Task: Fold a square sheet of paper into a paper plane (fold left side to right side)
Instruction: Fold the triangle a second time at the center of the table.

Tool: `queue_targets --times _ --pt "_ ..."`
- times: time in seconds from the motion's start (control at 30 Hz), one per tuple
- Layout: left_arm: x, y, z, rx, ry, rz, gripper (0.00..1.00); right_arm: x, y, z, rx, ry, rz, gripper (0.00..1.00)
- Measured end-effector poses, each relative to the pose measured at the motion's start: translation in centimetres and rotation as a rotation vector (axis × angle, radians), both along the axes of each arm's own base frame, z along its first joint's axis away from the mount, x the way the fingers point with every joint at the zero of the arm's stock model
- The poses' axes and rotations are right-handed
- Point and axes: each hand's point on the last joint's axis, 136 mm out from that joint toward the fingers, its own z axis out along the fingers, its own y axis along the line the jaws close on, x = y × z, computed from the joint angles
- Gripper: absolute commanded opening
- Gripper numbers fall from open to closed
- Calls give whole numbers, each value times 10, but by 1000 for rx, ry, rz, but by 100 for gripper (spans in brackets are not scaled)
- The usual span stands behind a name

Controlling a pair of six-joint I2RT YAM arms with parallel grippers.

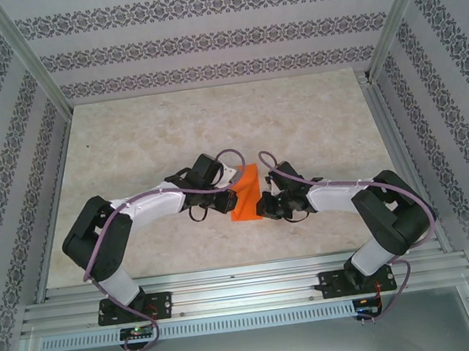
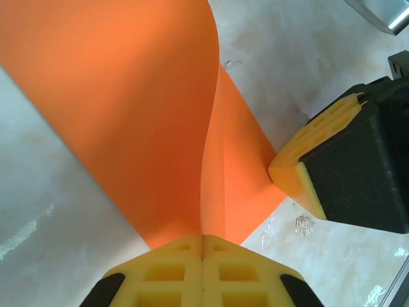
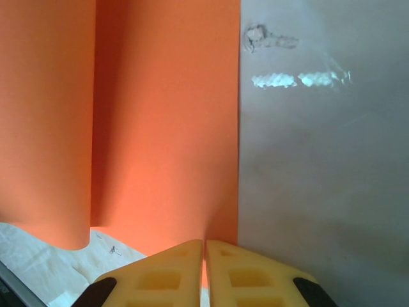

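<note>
Square sheet of paper, orange, sits mid-surface between both arms. Left claw is clenched on its 9 o'clock edge, and the paper curls up from the pads. Right claw is clenched on the 3 o'clock edge, where the paper lies flatter.

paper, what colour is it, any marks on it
The paper is plain bright orange, with no marks; it shows best in the left wrist view.

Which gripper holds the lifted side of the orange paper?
The left gripper: its jaws pinch the paper where it curls up; the right gripper clamps the flat side.
</note>
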Motion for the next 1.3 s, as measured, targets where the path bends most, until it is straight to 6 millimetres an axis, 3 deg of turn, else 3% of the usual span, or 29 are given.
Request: queue_targets --times 0.97,1.13,1.3 --pt "14 3 -12 63 9 -44 6 1 2 -1 -41 -5 55 11" --pt "16 2 -10 60 4 -45 6 2 2 2 -35 -16 59 23" --pt "17 1 -8 55 0 -48 6 9 4 18 6 -59 37 34"
